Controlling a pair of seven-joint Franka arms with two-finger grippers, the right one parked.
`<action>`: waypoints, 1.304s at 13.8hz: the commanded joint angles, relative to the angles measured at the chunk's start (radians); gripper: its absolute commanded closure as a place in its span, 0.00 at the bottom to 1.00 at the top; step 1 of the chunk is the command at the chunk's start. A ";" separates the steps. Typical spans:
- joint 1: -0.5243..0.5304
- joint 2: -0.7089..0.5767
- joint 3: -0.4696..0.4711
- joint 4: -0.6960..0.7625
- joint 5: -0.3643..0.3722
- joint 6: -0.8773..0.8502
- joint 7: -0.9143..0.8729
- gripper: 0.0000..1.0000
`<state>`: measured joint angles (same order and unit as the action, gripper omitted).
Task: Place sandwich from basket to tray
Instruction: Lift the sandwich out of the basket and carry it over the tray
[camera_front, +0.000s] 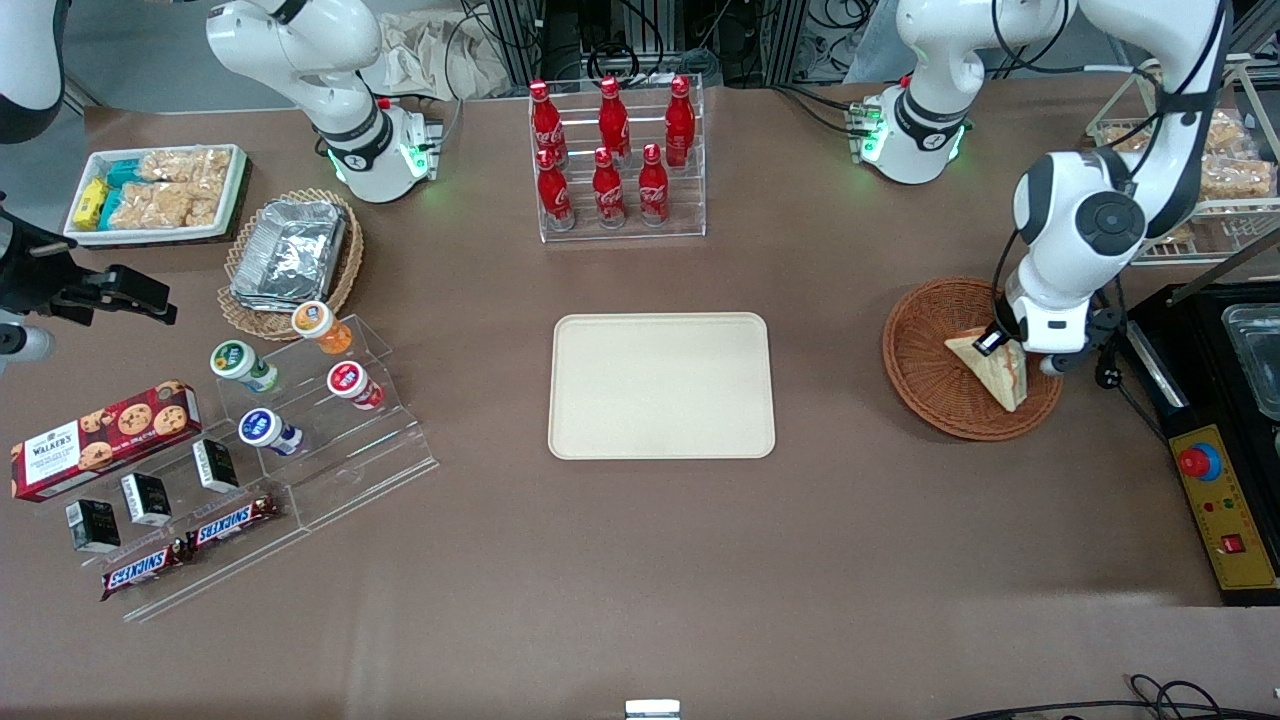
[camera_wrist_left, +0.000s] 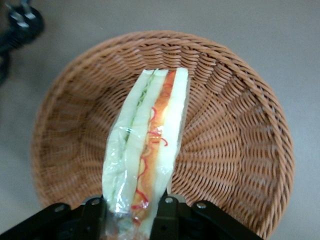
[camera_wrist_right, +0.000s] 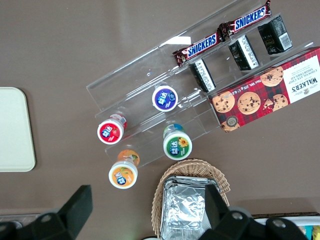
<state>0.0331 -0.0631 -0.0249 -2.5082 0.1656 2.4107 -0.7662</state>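
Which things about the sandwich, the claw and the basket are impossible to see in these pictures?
- Claw fingertips, wrist view: cut off by the picture's edge, though its fingers press the sandwich from both sides.
- Claw, front view: mostly hidden by the arm's own body.
- Whether the sandwich is lifted or resting on the basket: neither view settles it.
- Basket rim nearest the claw, wrist view: hidden by the fingers.

You see a plain cream-beige tray (camera_front: 661, 385) at the centre of the frame, on a flat brown table (camera_front: 640, 560). The basket (camera_front: 925, 360) is reddish-brown wicker, its weave ribbed outward from the middle. The black gripper (camera_wrist_left: 132, 212), above the basket, pinches the sandwich (camera_wrist_left: 150, 140), which is white bread striped with green, orange and red filling under glossy clear wrap. At top centre you have six red bottles (camera_front: 610, 150) with white lettering.
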 joint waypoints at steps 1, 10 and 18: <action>-0.005 -0.185 -0.018 0.011 -0.011 -0.203 0.094 1.00; -0.005 -0.228 -0.297 0.331 -0.231 -0.539 0.412 1.00; -0.004 0.007 -0.616 0.341 -0.267 -0.257 0.236 1.00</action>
<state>0.0194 -0.1642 -0.6073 -2.1935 -0.1081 2.0848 -0.4905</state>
